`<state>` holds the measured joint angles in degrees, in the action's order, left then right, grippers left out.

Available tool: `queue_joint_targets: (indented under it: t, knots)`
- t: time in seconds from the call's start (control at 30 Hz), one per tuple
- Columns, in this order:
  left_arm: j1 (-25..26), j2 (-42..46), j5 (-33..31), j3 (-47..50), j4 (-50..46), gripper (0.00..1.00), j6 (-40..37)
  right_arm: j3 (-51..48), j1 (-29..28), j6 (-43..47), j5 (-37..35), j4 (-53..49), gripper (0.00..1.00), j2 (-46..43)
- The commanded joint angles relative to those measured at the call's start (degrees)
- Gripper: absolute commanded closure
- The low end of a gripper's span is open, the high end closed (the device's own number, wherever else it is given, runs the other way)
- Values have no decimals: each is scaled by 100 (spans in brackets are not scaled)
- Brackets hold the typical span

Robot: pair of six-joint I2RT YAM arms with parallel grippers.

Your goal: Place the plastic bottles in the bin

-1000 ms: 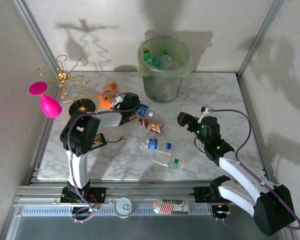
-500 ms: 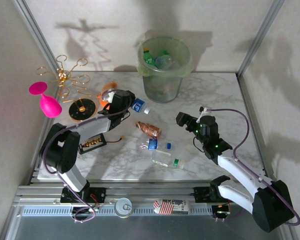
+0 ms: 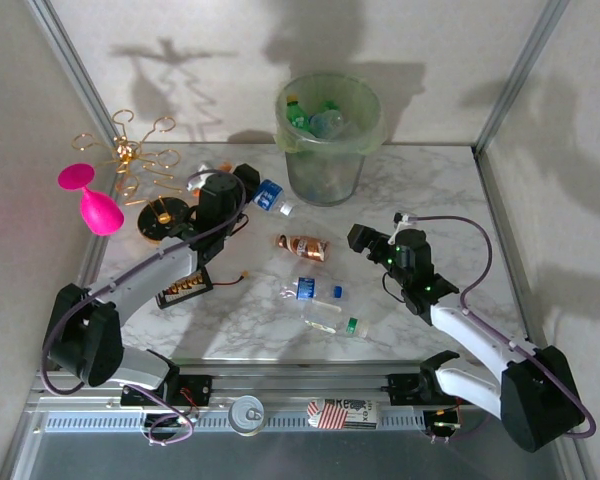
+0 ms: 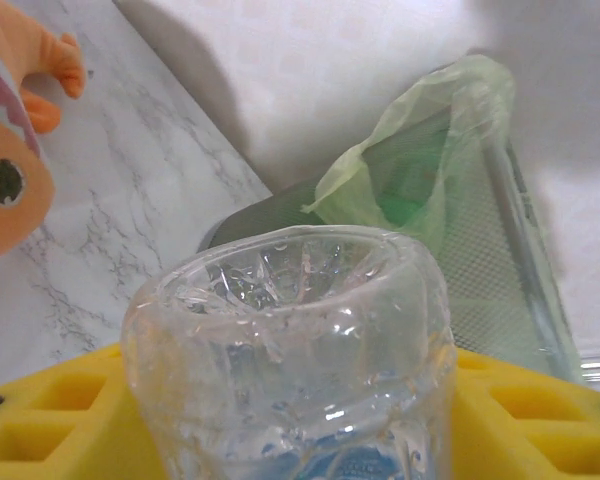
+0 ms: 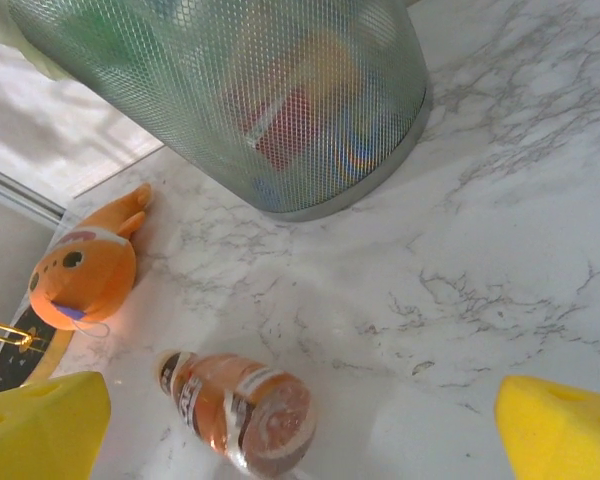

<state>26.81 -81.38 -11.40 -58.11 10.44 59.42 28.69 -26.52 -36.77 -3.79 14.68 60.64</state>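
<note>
1. Lifting and reaching has been the left arm's work over the last second: the left gripper (image 3: 252, 188) has carried the crushed clear plastic bottle with a blue label (image 3: 271, 197) off the marble table (image 3: 430, 200) and up toward the bin.
2. Its yellow fingers (image 4: 540, 425) are pressed against the sides of that bottle, whose dimpled base faces the left wrist camera.
3. The held bottle now hangs near the 8 o'clock side of the round pale-green wastebasket lined with a thin bag (image 3: 325, 178), not yet over its rim. By my reading it needs to go higher and on toward 2 o'clock before release.
4. The orange plush fish toy (image 4: 10, 170) lies at 10 o'clock in the left wrist view, now off to the side.
5. The right gripper (image 3: 358, 238) has crept slightly toward 9 o'clock, its jaws spread wide and empty throughout.
6. The amber-brown crushed bottle (image 3: 302, 245) has turned a little on the table and lies at the right gripper's 9 o'clock, probably its next pick.
7. Two clear bottles, one with a blue cap (image 3: 313, 291) and one with a green cap (image 3: 332, 320), remain unmoved at 6 o'clock of the amber one, so several bottles are left.
</note>
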Motion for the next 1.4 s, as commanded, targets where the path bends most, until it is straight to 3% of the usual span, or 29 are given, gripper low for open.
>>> queue_joint_targets:
  t: [0.0, 0.33, 0.67, 1.1, 1.27, 1.37]
  knots:
    - [50, 158, 15, -430, 64, 42, -159, -47, -22, -56, 106, 279, 1, 30]
    - [209, -904, 107, -2214, 231, 42, -326, -221, -24, -41, 33, 246, 1, -203]
    - [220, -2663, 35, -4744, -121, 42, -628, -386, -25, -103, -74, 92, 1, -584]
    - [224, -4880, 147, -7368, -778, 42, -320, -371, -23, -156, -81, -121, 1, -926]
    - [238, -5382, 249, -7824, -974, 40, -140, -390, -24, -164, -107, -227, 1, -1031]
    - [261, -5430, 279, -7822, -960, 34, -92, -386, -27, -139, -115, -283, 1, -1075]
